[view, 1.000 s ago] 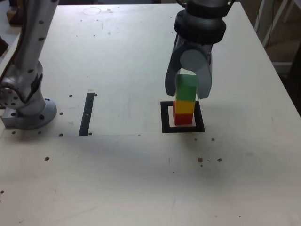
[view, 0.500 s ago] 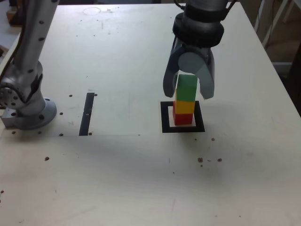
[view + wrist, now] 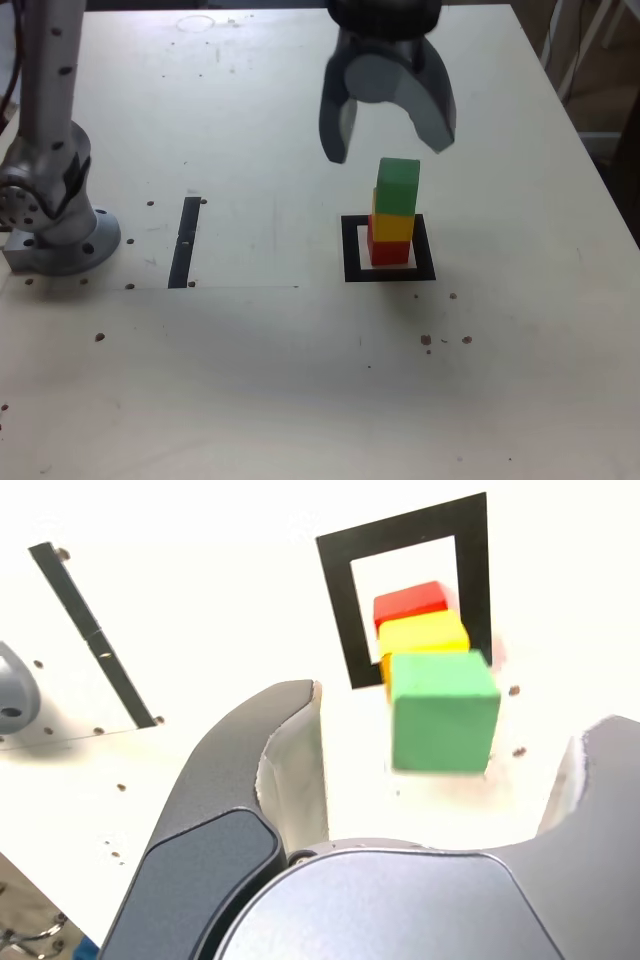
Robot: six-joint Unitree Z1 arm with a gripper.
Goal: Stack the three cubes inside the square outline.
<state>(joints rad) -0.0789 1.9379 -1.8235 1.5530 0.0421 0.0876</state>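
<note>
Cubes, three in number, stand stacked in a single column inside the square outline (image 3: 353, 264), which is the landmark for all positions below. The red cube (image 3: 390, 252) is lowest, resting on the pale centre of the square outline, with its sides within the black border. The yellow cube (image 3: 393, 227) sits directly on the red cube. The green cube (image 3: 398, 185) is uppermost, resting on the yellow cube. The column is upright; in the exterior view the yellow cube shows slightly past the green cube's left side.

The gripper (image 3: 388, 150) is above the square outline, raised clear of the green cube. Its jaws are spread wide, with visible space between the fingertips. Nothing is held, and neither finger touches the column.

To the exterior view's left of the square outline, well apart from it, a narrow black strip (image 3: 185, 243) lies flat on the table (image 3: 270, 380). Farther to that side of the square outline stands the round arm base (image 3: 70, 250). Small dark marks are scattered over the table around the square outline, several of them near its front edge in the exterior view.
</note>
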